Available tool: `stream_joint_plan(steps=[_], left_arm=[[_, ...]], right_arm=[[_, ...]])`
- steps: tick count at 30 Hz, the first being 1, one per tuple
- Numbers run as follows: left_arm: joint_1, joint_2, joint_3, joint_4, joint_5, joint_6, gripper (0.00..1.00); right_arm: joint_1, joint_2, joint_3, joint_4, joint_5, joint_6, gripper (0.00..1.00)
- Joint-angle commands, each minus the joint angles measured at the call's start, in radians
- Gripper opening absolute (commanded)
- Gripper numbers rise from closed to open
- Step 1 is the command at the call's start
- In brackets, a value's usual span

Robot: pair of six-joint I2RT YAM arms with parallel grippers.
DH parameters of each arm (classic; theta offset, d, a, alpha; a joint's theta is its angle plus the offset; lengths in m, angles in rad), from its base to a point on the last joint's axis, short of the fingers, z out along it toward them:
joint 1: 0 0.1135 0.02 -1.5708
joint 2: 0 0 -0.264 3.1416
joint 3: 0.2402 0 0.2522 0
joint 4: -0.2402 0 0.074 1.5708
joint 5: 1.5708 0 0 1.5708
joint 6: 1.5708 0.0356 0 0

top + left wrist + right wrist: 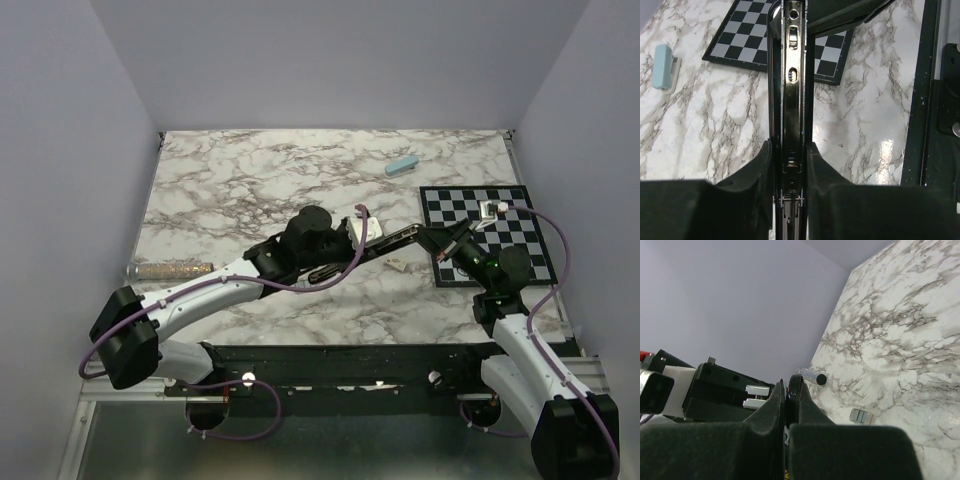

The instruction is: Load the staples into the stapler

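Observation:
The black stapler (395, 240) hangs open above the middle of the table, held between both arms. In the left wrist view its silvery channel (791, 75) runs straight up between the fingers (762, 167), which press on its two sides. My left gripper (352, 250) (790, 145) is shut on the stapler's body. My right gripper (437, 240) (788, 382) is shut on a thin black edge of the stapler (794, 385) at its right end. The staples (397, 265) (860, 415), a small grey block, lie on the marble just below the stapler.
A chessboard (487, 250) lies at the right with my right arm above it. A pale blue object (402, 166) (662, 67) lies at the back. A glittery tube (175, 270) (812, 376) rests near the left wall. Walls close in on three sides.

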Motion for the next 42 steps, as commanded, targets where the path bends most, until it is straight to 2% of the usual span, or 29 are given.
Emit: stream_joint_plan(steps=[1,2,5,6,7,10,13,18,22,26,34,42], left_arm=[[0.004,0.015,0.049,-0.046,0.034,0.053,0.08],[0.004,0.015,0.055,-0.06,0.028,0.074,0.01],[0.007,0.009,0.067,-0.109,0.006,0.111,0.0],[0.01,0.011,0.073,-0.129,-0.004,0.141,0.0],[0.013,0.012,0.078,-0.152,-0.012,0.155,0.0],[0.036,0.027,0.111,-0.251,-0.029,0.209,0.0],[0.06,0.049,0.141,-0.321,-0.072,0.252,0.0],[0.09,0.113,0.179,-0.42,-0.112,0.35,0.0],[0.125,0.17,0.213,-0.491,-0.074,0.418,0.0],[0.165,0.227,0.211,-0.508,-0.043,0.467,0.0],[0.198,0.405,0.292,-0.534,0.026,0.507,0.0],[0.231,0.538,0.326,-0.562,0.036,0.507,0.0]], right_arm=[[0.002,-0.022,-0.002,0.06,-0.025,0.035,0.01],[0.002,-0.021,-0.007,0.052,-0.025,0.029,0.01],[0.004,-0.024,-0.024,0.027,-0.02,0.006,0.01],[0.004,-0.027,-0.033,0.026,-0.019,0.002,0.04],[0.004,-0.029,-0.039,0.026,-0.017,-0.005,0.2],[0.002,-0.039,-0.061,0.001,-0.01,-0.03,0.45],[0.004,-0.05,-0.073,-0.051,-0.006,-0.08,0.55],[0.002,-0.117,-0.069,-0.276,0.059,-0.198,0.69],[0.004,-0.171,-0.039,-0.445,0.124,-0.341,0.8],[0.005,-0.197,-0.016,-0.532,0.145,-0.419,0.83],[0.005,-0.203,0.002,-0.592,0.15,-0.528,0.83],[0.004,-0.205,0.002,-0.632,0.175,-0.597,0.83]])
